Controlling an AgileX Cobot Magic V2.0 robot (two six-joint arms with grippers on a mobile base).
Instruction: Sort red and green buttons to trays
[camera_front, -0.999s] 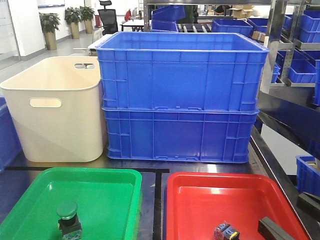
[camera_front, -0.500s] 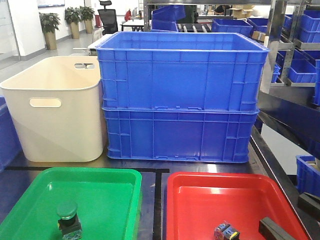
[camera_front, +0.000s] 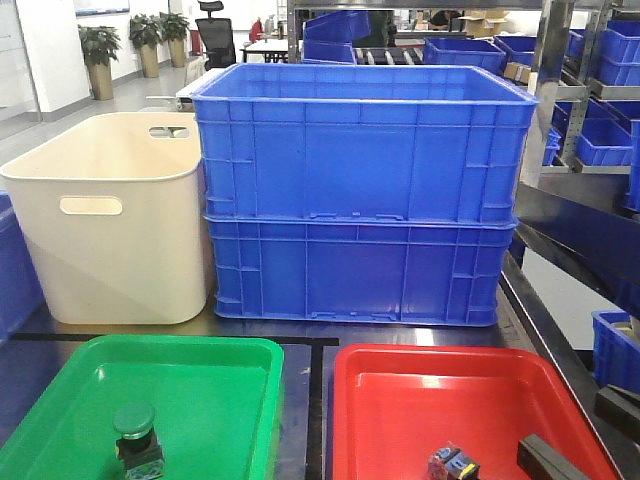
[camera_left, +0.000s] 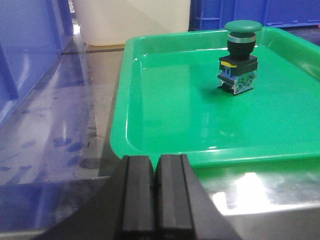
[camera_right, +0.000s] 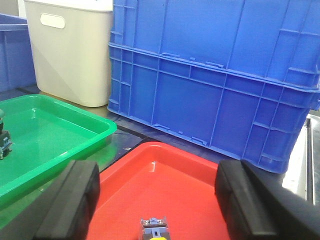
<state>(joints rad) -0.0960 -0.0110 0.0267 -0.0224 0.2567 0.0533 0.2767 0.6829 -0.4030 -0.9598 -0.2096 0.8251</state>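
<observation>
Right gripper (camera_right: 157, 200) is hanging w/ jaws apart over the red tray (camera_front: 400, 400), red button (camera_right: 153, 229) lying inside. Left gripper (camera_left: 155, 195) is pressed together beside the green tray (camera_left: 150, 150), green button (camera_left: 240, 55) standing in it. Prob. lifting straight up is safest.

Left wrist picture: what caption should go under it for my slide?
Closed left gripper rests outside the green tray holding the green button.

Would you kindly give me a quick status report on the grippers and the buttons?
Left gripper shut, empty, outside green tray. Right gripper open above red button in red tray. Green button upright in green tray. Nothing obstructing.
</observation>
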